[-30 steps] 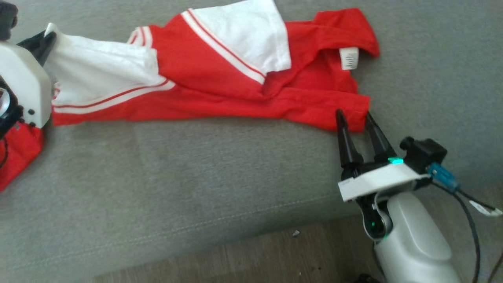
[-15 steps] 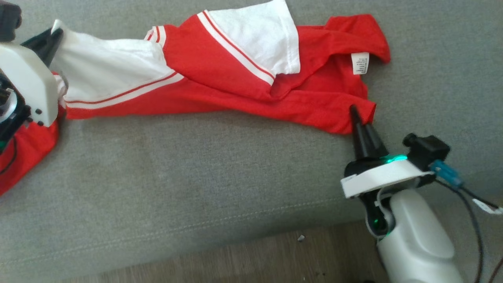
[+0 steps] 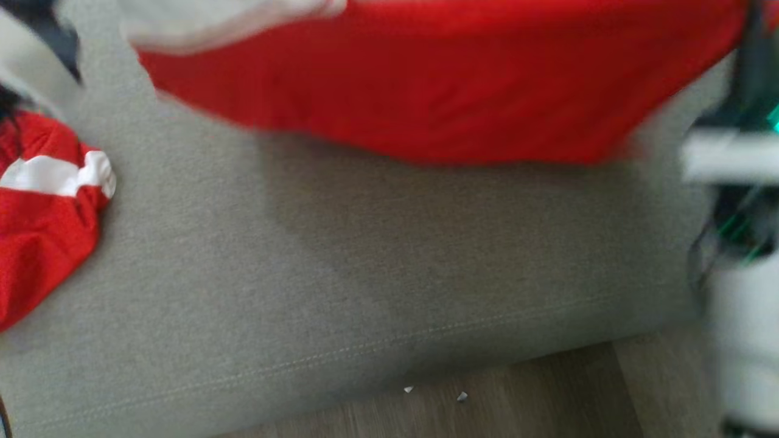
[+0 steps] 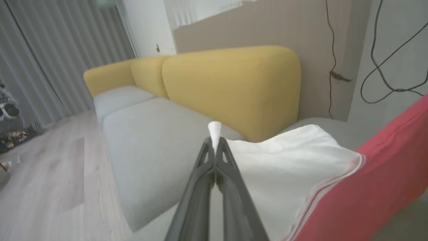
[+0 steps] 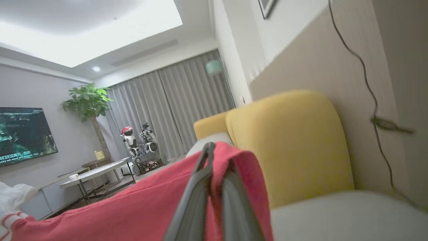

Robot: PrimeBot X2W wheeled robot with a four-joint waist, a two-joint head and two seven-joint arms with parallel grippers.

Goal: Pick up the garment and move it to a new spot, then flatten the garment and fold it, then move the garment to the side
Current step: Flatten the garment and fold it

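Note:
The garment (image 3: pixel 426 79), red with white panels and stripes, hangs blurred across the top of the head view, stretched between my two arms above the grey sofa seat (image 3: pixel 365 255). In the left wrist view my left gripper (image 4: pixel 214 142) is shut on a white corner of the garment (image 4: pixel 287 160), which pokes out past the fingertips. In the right wrist view my right gripper (image 5: pixel 217 157) is shut on the garment's red edge (image 5: pixel 140 211), which drapes over the fingers. My right arm (image 3: pixel 742 340) shows blurred at the right edge of the head view.
A second red piece of clothing with a white stripe (image 3: pixel 42 231) lies at the seat's left edge. Wooden floor (image 3: pixel 517 395) runs below the seat's front seam. Yellow backrests (image 4: pixel 234 87) stand behind the cushions. Cables hang on the wall (image 4: pixel 384 67).
My right gripper closed on the garment's red lower corner. Both arms then raised the garment off the cushion, stretched between them. The head view has shifted and blurred.

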